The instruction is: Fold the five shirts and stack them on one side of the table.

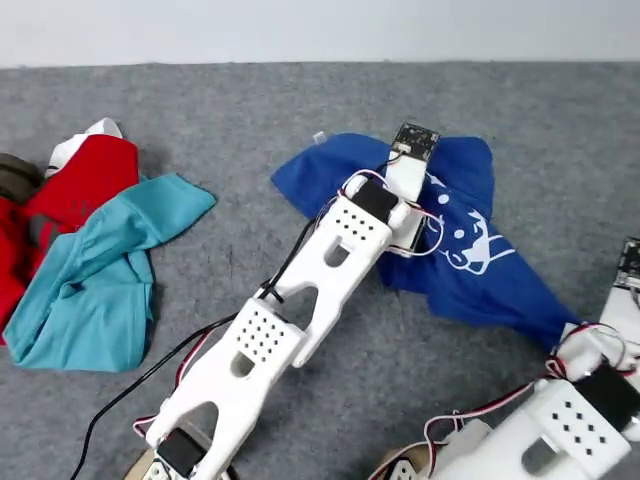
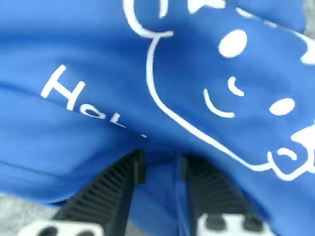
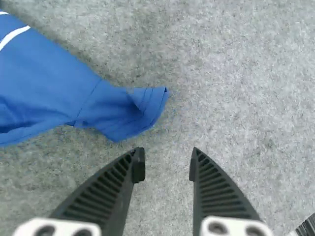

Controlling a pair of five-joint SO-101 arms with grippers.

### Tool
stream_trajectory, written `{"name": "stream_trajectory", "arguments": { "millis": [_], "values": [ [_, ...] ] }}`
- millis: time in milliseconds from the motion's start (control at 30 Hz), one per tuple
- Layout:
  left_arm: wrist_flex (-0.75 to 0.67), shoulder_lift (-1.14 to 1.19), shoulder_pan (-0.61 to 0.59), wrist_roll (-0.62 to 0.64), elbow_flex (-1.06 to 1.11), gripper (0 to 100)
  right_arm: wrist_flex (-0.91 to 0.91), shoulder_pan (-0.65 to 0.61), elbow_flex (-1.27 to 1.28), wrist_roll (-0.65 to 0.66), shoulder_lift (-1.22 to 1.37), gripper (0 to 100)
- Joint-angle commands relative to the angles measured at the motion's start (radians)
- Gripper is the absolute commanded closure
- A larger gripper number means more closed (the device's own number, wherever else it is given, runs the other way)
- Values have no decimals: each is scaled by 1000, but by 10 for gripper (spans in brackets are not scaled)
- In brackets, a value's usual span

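Blue shirt (image 1: 500, 290) lies spread, the left claw (image 2: 160, 167) pressed into it, jaws slightly apart around cloth. The right claw (image 3: 167, 164), slightly open, empty, hovers by its sleeve (image 3: 133, 110).

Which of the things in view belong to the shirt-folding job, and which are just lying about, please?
Job in hand:
- blue shirt
- teal shirt
- red shirt
- white cloth and dark cloth beside it, possibly shirts
- left claw, open over the blue shirt
- right claw, open by its sleeve

Lying about:
- grey mat
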Motion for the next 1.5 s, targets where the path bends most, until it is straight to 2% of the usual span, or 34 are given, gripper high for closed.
{"name": "stream_trajectory", "arguments": {
  "millis": [0, 133, 367, 500, 667, 833, 1033, 1467],
  "values": [
    [35, 35, 17, 9, -133, 848, -10, 12, -3, 11, -24, 831],
    [75, 84, 35, 9, -197, 848, -13, 10, -3, 11, -24, 831],
    [199, 37, 61, 9, -418, 847, -12, 8, -3, 11, -25, 831],
    [224, -40, 91, 9, -357, 847, -12, 8, -3, 11, -25, 831],
    [196, -6, 120, 6, -292, 847, -12, 8, -3, 11, -25, 831],
    [163, 57, 72, 5, -297, 847, -10, 8, -3, 11, -25, 831],
    [216, -6, 6, 5, -410, 847, -10, 7, -2, 11, -25, 831],
    [183, 143, 11, 3, -349, 848, -18, 5, 57, 11, -25, 831]
  ]
}}
